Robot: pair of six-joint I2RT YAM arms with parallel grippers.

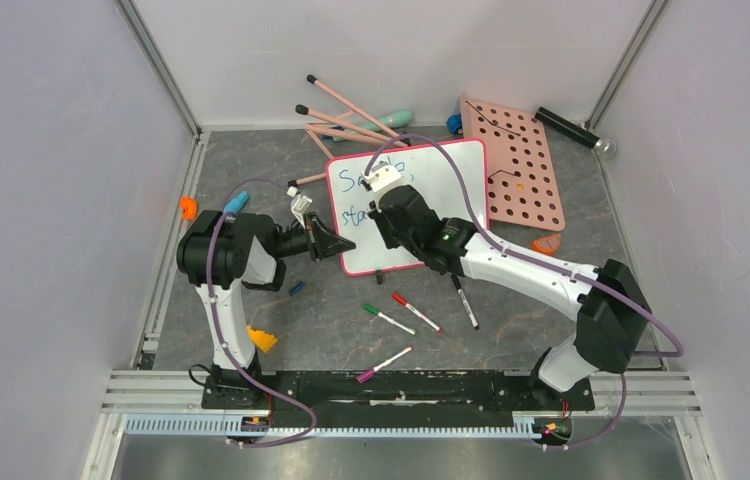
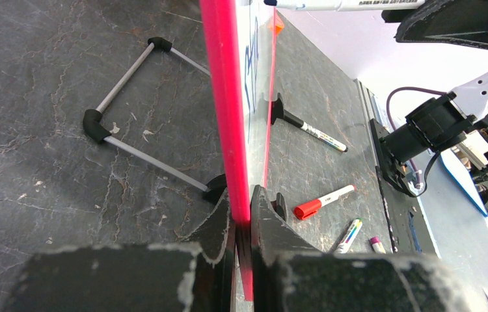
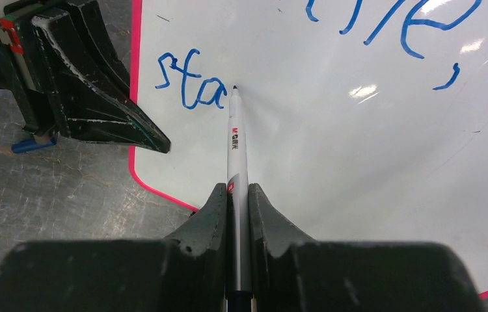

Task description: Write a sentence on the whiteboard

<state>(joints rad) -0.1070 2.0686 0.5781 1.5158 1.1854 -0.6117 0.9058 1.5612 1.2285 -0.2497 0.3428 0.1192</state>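
Note:
The whiteboard (image 1: 451, 175) lies mid-table, glossy white with a pink rim (image 2: 225, 97). My left gripper (image 2: 241, 208) is shut on its left edge, one finger on each face. The sentence (image 3: 189, 84) is blue marker writing: "sta" shows on the lower line, and the end of an upper line with a comma (image 3: 417, 26) shows top right. My right gripper (image 3: 238, 192) is shut on a grey-white marker (image 3: 236, 143). The marker's dark tip (image 3: 234, 88) rests on the board just right of "sta". My right arm hides part of the writing in the top view.
Loose markers lie in front of the board: green (image 1: 387, 318), red (image 1: 416, 312), black (image 1: 465, 302), magenta (image 1: 384, 364). A pink pegboard (image 1: 521, 170) lies right of the board. Pink sticks (image 1: 351, 115) lie behind it. A wire stand (image 2: 131, 97) is under the board.

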